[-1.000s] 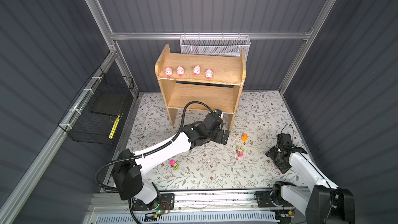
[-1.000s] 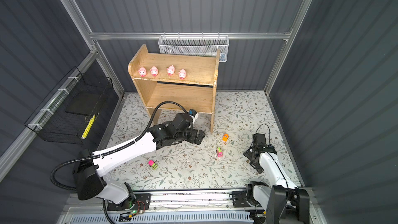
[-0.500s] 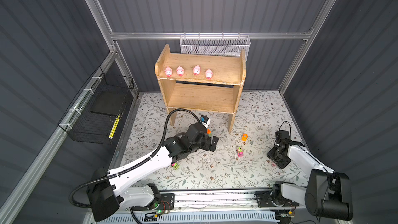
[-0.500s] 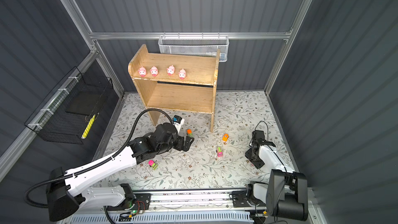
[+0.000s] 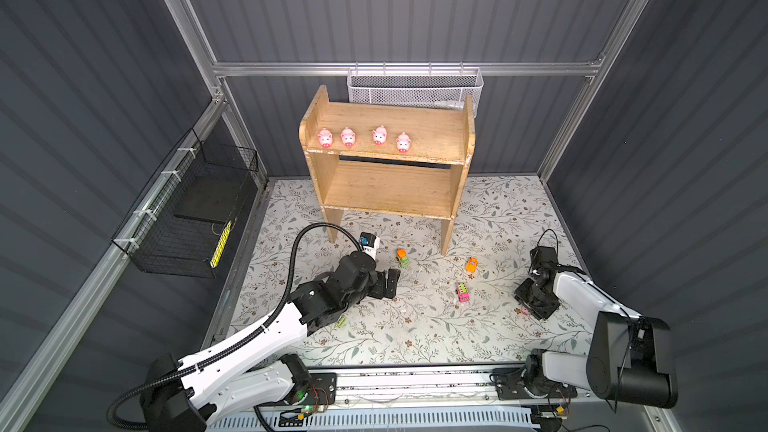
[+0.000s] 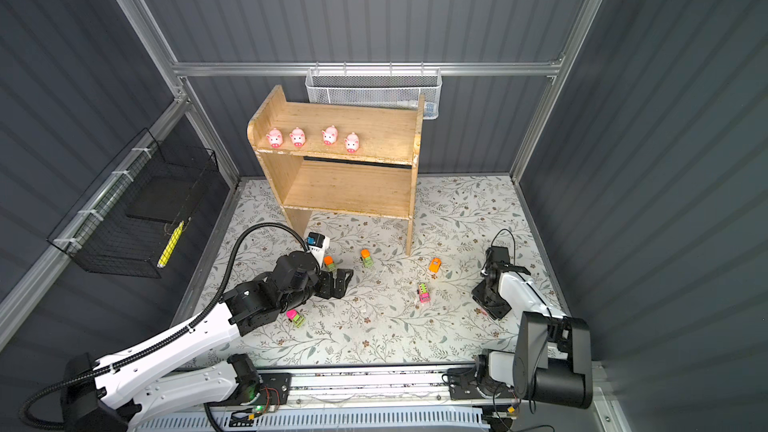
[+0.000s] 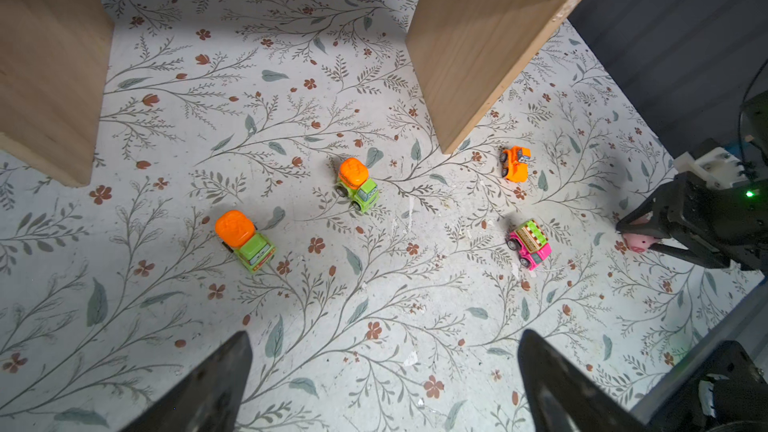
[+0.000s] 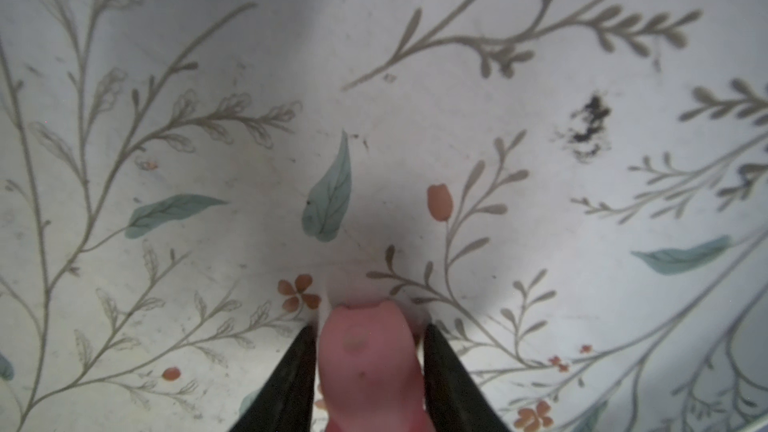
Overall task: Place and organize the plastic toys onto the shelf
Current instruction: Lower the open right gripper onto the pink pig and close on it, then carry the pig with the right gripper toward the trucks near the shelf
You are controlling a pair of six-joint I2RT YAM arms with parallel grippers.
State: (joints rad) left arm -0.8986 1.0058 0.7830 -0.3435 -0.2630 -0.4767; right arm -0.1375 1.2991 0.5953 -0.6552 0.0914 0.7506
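Note:
The wooden shelf (image 5: 432,139) stands at the back with several pink pigs (image 5: 348,137) in a row on its top tier. Its lower tier is bare. My right gripper (image 8: 370,327) is shut on another pink pig (image 8: 365,359) low over the mat at the right; the left wrist view shows that pig (image 7: 636,242) between its fingers. My left gripper (image 7: 384,351) hangs open over bare mat. Ahead of it stand two green trucks with orange loads (image 7: 245,241) (image 7: 357,184), an orange car (image 7: 515,164) and a pink car (image 7: 528,244). A pink-and-lime car (image 6: 296,317) lies beside the left arm.
A white mesh basket (image 5: 415,91) hangs on the back wall behind the shelf. A black wire basket (image 5: 187,218) hangs on the left wall. The shelf's legs (image 7: 469,60) stand just beyond the trucks. A floral mat (image 5: 415,334) covers the floor.
My left arm has drawn back from under the shelf toward the front left, uncovering a truck. My right gripper has closed on the pig.

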